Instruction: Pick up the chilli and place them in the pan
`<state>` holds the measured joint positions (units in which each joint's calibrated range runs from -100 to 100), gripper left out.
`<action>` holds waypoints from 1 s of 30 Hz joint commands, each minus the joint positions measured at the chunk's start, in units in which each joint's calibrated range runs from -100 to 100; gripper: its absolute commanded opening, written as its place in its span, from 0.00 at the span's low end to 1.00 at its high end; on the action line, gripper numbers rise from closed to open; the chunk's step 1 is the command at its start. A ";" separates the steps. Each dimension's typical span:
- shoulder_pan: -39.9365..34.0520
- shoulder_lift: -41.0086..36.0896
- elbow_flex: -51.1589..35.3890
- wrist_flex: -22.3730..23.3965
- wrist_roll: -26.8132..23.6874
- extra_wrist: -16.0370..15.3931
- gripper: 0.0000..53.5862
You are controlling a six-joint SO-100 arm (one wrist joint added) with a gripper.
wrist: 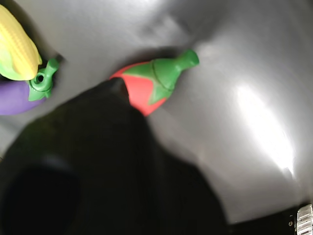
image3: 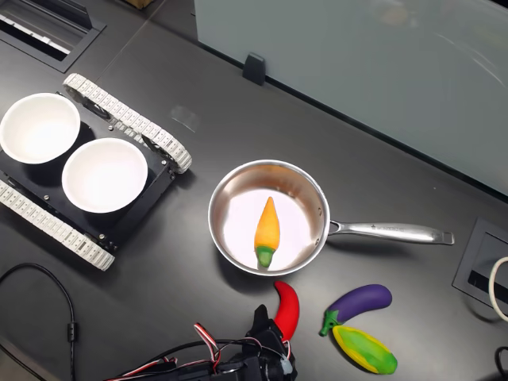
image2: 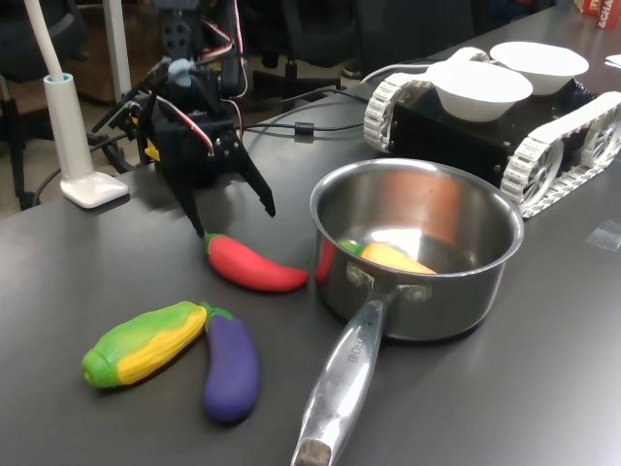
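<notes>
I see my gripper [image2: 231,214] spread open over the chilli's [image2: 254,264] stem end, beside the pan [image2: 480,291], mid-table.

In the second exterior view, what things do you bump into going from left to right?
White bowls → gripper → chilli → eggplant → tip of the pan's handle.
</notes>
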<state>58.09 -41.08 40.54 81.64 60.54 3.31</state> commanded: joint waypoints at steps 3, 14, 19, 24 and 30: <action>-2.58 -0.38 1.67 -5.52 0.15 1.99 0.65; -5.68 0.46 5.39 -9.61 -0.68 4.17 0.65; -5.79 0.80 7.03 -11.41 -0.49 4.93 0.64; -6.94 0.12 11.12 -14.90 -0.39 7.28 0.63; -7.86 -0.30 13.75 -17.21 -0.68 7.95 0.62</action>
<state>50.94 -39.98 54.66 67.11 60.63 10.47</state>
